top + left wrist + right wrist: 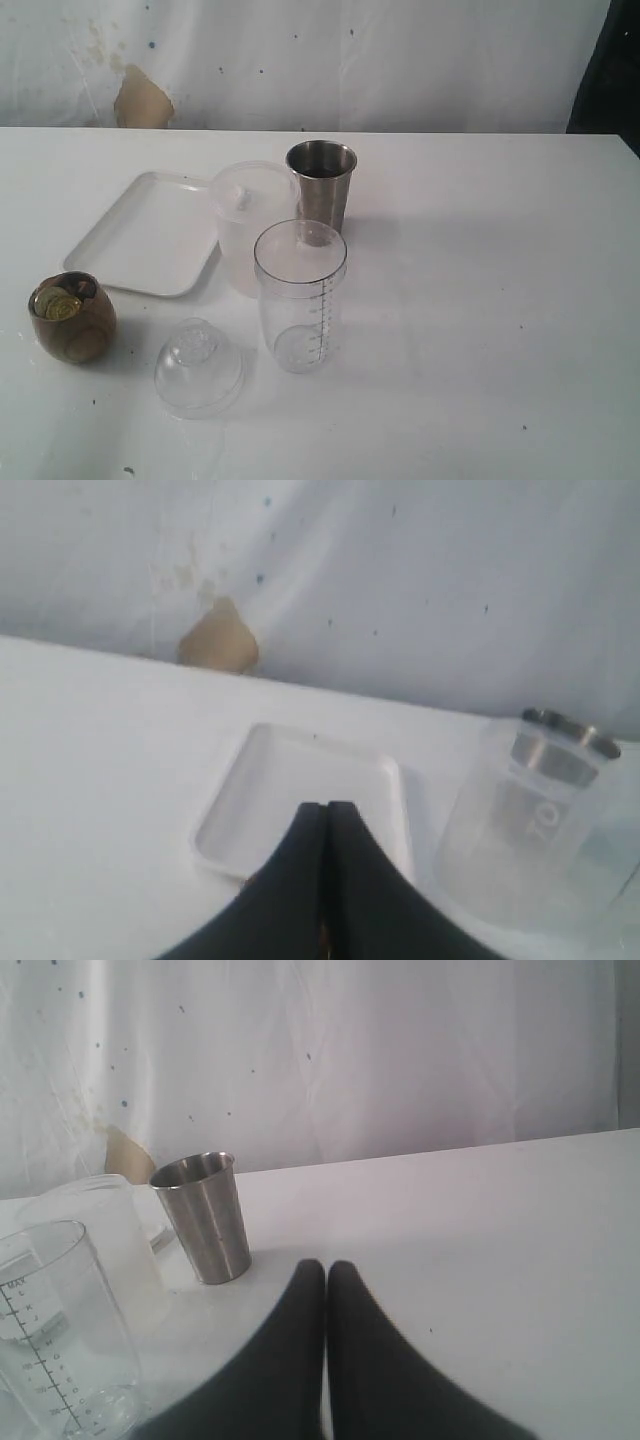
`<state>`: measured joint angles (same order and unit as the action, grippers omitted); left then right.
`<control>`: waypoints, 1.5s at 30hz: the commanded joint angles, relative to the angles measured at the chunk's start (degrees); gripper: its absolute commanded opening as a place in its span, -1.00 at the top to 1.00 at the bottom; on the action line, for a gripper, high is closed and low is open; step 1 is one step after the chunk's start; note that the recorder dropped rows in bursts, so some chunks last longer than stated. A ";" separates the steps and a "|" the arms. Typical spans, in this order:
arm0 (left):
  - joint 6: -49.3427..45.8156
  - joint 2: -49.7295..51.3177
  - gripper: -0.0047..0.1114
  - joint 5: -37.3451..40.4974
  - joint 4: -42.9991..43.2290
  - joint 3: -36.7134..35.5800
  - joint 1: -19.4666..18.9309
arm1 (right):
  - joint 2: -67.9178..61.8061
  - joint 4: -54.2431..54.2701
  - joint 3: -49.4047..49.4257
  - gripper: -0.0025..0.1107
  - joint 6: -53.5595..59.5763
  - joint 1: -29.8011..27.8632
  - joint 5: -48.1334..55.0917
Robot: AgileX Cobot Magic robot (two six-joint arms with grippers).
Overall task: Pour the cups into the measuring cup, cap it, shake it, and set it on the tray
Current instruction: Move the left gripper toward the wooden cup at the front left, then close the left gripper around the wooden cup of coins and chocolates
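The left gripper [325,810] was fully closed, finger against finger, holding nothing. The tray [300,765] lay just beyond its tips, untouched. The right gripper [325,1268] was likewise closed and empty. The steel tumbler [205,1220] and the measuring cup [60,1330] (upright, uncapped) stood ahead of it, apart. On the table [480,300], the dome cap [198,368] lay just beside the measuring cup, the wooden cup [72,318] near the tray, and the frosted cup [240,225] behind.
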<state>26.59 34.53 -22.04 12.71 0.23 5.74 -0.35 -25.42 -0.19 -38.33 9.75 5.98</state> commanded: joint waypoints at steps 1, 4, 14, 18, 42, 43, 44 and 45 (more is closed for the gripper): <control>-0.08 8.47 0.68 -5.10 1.46 -0.23 0.16 | 0.35 0.03 0.19 0.96 0.08 -0.13 0.31; -1.54 15.24 0.29 -10.13 1.46 -0.23 0.16 | 0.35 0.03 0.19 0.96 0.08 -0.13 0.31; -9.32 34.77 -0.55 -26.91 1.00 -0.23 0.16 | 0.35 0.03 0.19 0.96 0.08 -0.13 0.31; -10.59 40.44 -0.63 -27.80 1.00 0.00 0.16 | 0.35 0.03 0.19 0.96 0.08 -0.13 0.31; -16.17 64.42 -0.75 -31.33 1.00 10.77 0.16 | 0.35 0.03 0.19 0.96 0.08 -0.13 0.31; -16.17 64.42 -0.75 -31.39 1.00 10.87 0.16 | 0.35 0.03 0.19 0.96 0.08 -0.13 0.31; -16.38 64.42 -0.75 -32.15 1.00 10.87 0.16 | 0.35 0.03 0.19 0.96 0.08 -0.13 0.31; -16.85 64.42 -0.75 -32.58 1.00 10.87 0.16 | 0.35 0.03 0.19 0.96 0.08 -0.13 0.31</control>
<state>10.51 98.79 -52.40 13.68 10.89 5.74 -0.35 -25.42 -0.19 -38.33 9.75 5.98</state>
